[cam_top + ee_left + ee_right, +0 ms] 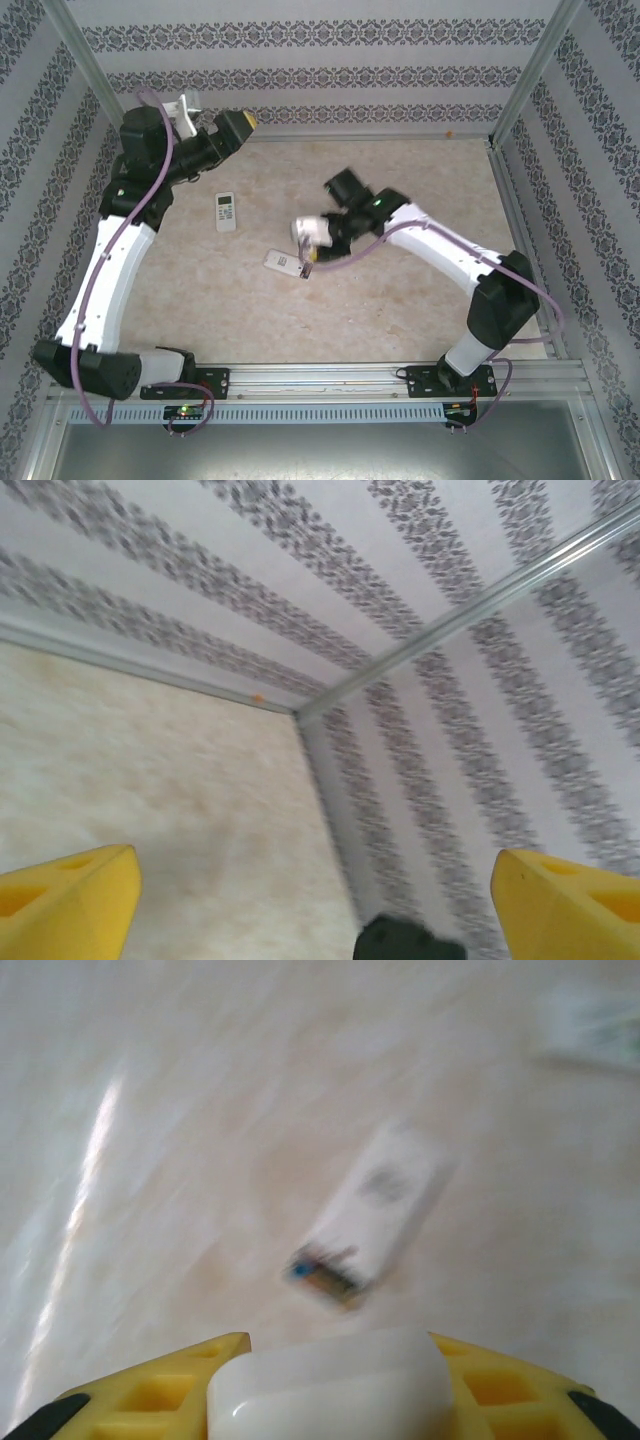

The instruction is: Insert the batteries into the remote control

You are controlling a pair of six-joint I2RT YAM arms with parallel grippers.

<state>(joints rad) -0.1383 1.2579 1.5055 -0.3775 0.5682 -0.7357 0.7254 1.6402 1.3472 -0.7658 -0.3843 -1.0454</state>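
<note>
A small white remote control (281,263) lies near the table's middle; in the right wrist view this remote (385,1195) is blurred. At its near end is a dark brownish smear with a blue spot (322,1273), possibly the batteries, too blurred to tell. My right gripper (309,262) hovers just right of the remote, and its yellow fingers (150,1400) are shut on a rounded white plastic piece (335,1390). My left gripper (238,125) is raised at the back left and stands open (315,885) with nothing between its fingers.
A second white remote (226,211), face up with buttons showing, lies left of the middle; it is a pale blur (590,1025) in the right wrist view. Patterned walls and metal posts (525,70) enclose the table. A dark part of the right arm (405,942) shows low in the left wrist view.
</note>
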